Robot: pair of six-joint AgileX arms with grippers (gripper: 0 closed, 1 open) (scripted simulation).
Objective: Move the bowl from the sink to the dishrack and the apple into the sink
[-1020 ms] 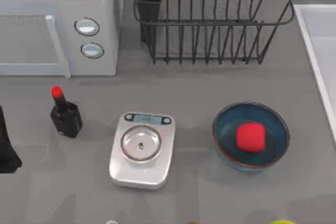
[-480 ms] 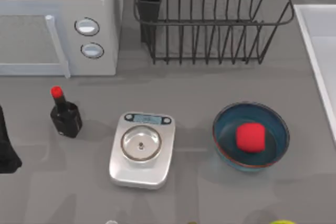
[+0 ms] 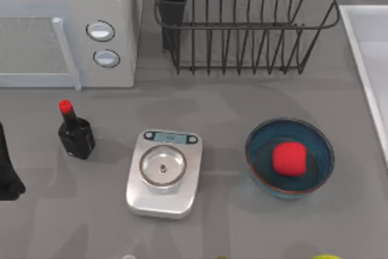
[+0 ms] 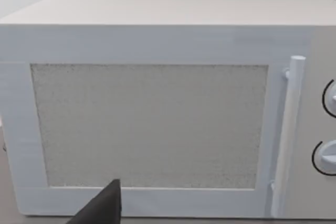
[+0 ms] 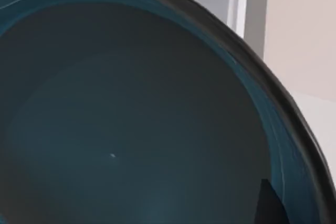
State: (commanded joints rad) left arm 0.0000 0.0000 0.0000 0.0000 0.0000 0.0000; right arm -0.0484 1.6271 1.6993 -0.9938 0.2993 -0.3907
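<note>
A: Where is the apple (image 3: 288, 158)?

B: It is seen lying in the table bowl (image 3: 260, 156), right of centre on the table (image 3: 218, 107), near the sink (image 3: 364, 34) at the right edge. The dishrack (image 3: 242, 25) is at the back, well apart from both.

A: And the bowl to be moved?

B: In the right wrist view a second blue bowl, the near bowl (image 5: 131, 119), is seen from very close, with pale walls behind it. It is judged to be the one in the sink, but that cannot be confirmed.

A: Grippers?

B: The right gripper (image 5: 270, 205) is placed at the near bowl's rim. The left gripper (image 4: 102, 208) is parked at the table's left, facing the microwave (image 4: 147, 119). Whether either is open or shut cannot be told.

A: Handling?

B: The near bowl is judged stiff, glazed and slippery, breakable if dropped, and moderately heavy. It is best pinched across the rim wall, one pad inside and one outside. It should be kept level, then tilted between the rack bars. The apple is judged light, firm and blocky. It is best taken across its flat sides from above, clear of the table bowl's wall.
</note>
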